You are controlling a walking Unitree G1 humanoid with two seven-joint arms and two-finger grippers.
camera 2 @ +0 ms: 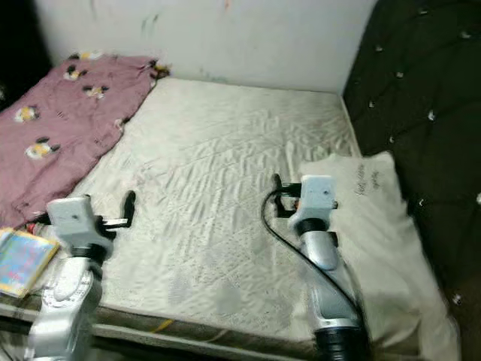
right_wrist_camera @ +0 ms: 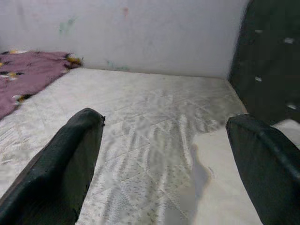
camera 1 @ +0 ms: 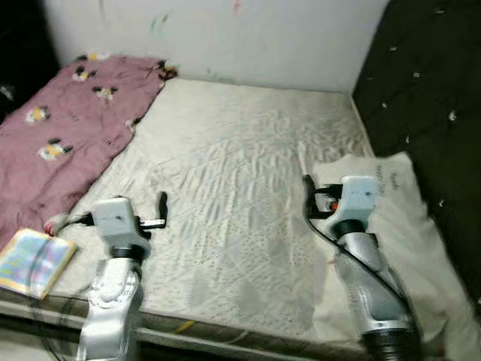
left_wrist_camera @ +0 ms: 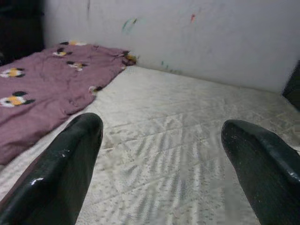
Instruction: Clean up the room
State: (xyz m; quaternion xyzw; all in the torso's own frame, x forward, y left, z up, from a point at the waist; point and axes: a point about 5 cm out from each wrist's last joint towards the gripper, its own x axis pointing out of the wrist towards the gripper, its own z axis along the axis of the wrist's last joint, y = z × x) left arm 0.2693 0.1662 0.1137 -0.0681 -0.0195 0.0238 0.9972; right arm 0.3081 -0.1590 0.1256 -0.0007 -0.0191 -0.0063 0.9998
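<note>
1. Left pincer [left_wrist_camera: 159, 159]: spread wide, black fingers [left_wrist_camera: 61, 168] well apart, nothing between them, gripping nothing; hovering over the near left part of the mattress [camera 1: 240, 173], apparently clear of it, aimed toward the far wall [camera 1: 248, 37].
2. Right pincer [right_wrist_camera: 164, 164]: likewise wide, fingers [right_wrist_camera: 61, 168] far apart and holding nothing; poised above the mattress at the seam where the pillow [camera 1: 391, 226] begins, aimed toward the far wall too.
3. Bare cream quilted mattress across the middle of the bed, between both silver arms.
4. Mauve blanket [camera 1: 68, 128] with small yellow-and-black cartoon prints, heaped along the mattress's left side and reaching back to the far corner by the wall; well apart from both pincers.
5. White pillow with faint script on it, lying on the mattress's right side against the dark tufted headboard [camera 1: 428, 98]; just beside and partly under the right arm.
6. Colourful book [camera 1: 30, 259] flat at the near left corner of the bed, beside the blanket's edge and near the left arm, untouched.
7. Pale wall behind, marked with faint green and red smudges.
</note>
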